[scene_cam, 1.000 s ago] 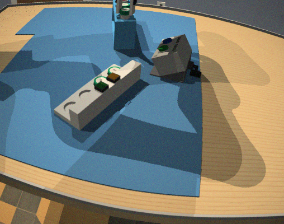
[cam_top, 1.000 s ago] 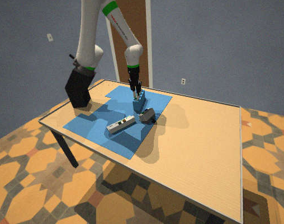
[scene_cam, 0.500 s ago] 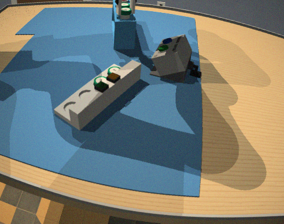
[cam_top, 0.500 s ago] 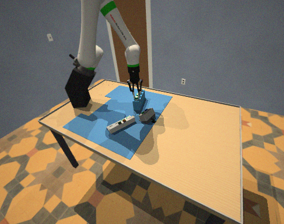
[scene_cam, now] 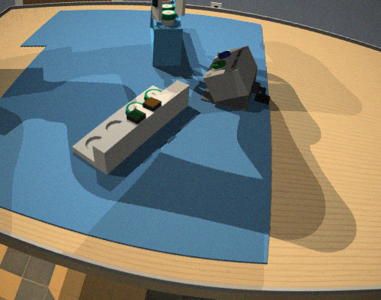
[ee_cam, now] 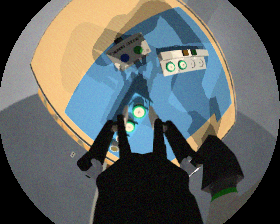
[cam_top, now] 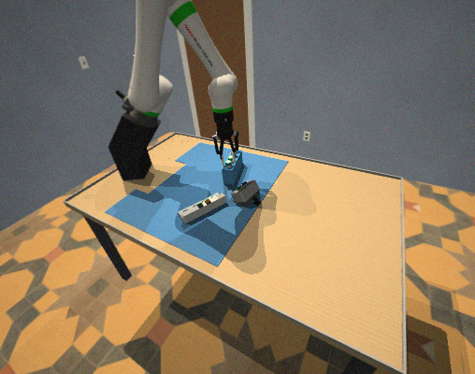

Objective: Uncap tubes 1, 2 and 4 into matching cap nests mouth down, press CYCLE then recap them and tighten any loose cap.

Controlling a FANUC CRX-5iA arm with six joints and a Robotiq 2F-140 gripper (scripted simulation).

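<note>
On the mat (scene_cam: pixel 103 204), the station (scene_cam: pixel 167 50) seemingly runs lengthwise away.

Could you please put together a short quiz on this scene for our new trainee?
1. How many nests of the cap tray hold caps?
2. True or false: the hand hangs over the small desk.
3. The hand's fingers are:
A. clamped on a cap
B. apart, one on each side of the decapping station's tubes, holding nothing
C. pressing the blue key

Key: 1 two; 2 false, it is at the decapping station; 3 B.
</note>
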